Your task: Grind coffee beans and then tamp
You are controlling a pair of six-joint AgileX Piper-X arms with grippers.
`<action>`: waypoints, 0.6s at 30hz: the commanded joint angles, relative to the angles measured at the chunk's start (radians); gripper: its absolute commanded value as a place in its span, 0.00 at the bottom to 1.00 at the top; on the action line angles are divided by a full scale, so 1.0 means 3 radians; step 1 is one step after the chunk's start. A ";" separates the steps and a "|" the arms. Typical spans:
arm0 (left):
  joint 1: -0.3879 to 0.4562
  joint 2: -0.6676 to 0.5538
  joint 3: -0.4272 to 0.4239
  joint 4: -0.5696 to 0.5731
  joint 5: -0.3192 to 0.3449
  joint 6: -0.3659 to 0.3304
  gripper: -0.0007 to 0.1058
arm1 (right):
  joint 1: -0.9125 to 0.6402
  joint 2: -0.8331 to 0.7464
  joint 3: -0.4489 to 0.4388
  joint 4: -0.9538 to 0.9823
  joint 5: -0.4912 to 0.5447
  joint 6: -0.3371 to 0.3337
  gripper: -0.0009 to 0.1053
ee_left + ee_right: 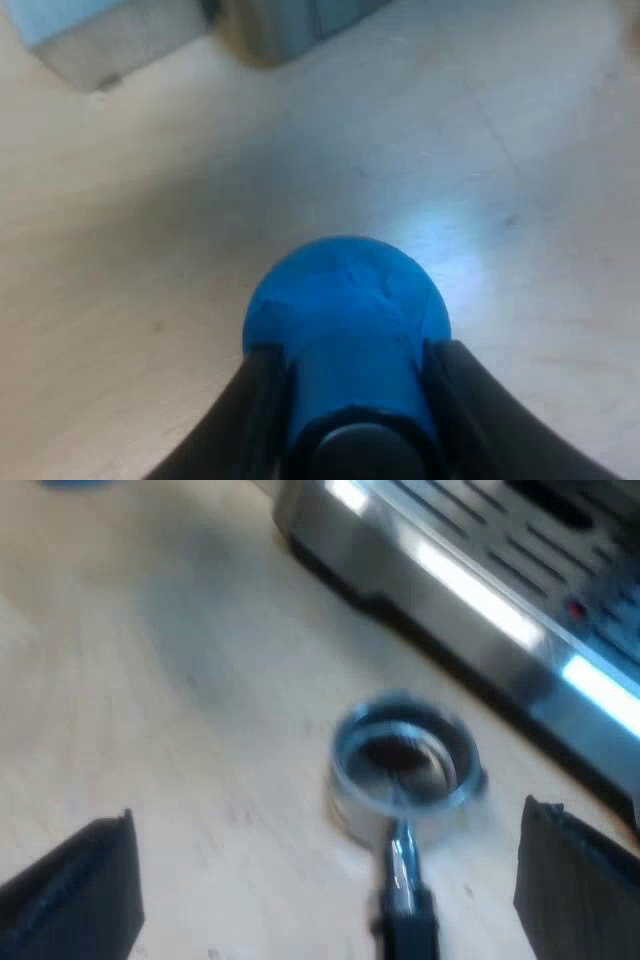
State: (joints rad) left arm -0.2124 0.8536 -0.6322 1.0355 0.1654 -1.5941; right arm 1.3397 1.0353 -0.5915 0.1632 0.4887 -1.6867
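Note:
My left gripper [350, 400] is shut on the blue tamper [347, 305], its black fingers [250, 410] pressed against the tamper's neck, with the round blue knob standing out over the pale wooden table [150, 250]. In the right wrist view the metal holder [403, 760] lies on the table beside the espresso machine's drip tray [480, 590], dark grounds showing in its basket and its dark handle [405, 910] pointing toward the camera. My right gripper [330, 880] hangs open above the holder, its fingers [75, 890] wide apart on either side of the handle, touching nothing.
A grey block [110, 40] and a metal object [290, 25] stand on the table beyond the tamper. The machine's slotted steel tray edge runs close past the holder's basket.

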 commanded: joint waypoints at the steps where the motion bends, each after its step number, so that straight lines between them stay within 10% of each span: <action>1: -0.0007 -0.0023 -0.0094 0.0007 0.0127 0.0005 0.01 | 0.0006 -0.0047 0.0162 -0.0193 0.0038 0.0009 0.73; 18: -0.1051 0.0161 -0.0746 -0.0087 0.0259 -0.0004 0.01 | 0.0006 -0.0054 0.0903 -0.1219 0.0453 0.0093 0.73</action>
State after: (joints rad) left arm -0.5187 0.8985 -0.8485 1.0162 0.2325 -1.5941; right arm 1.3397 1.0234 -0.3230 -0.1930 0.6173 -1.6603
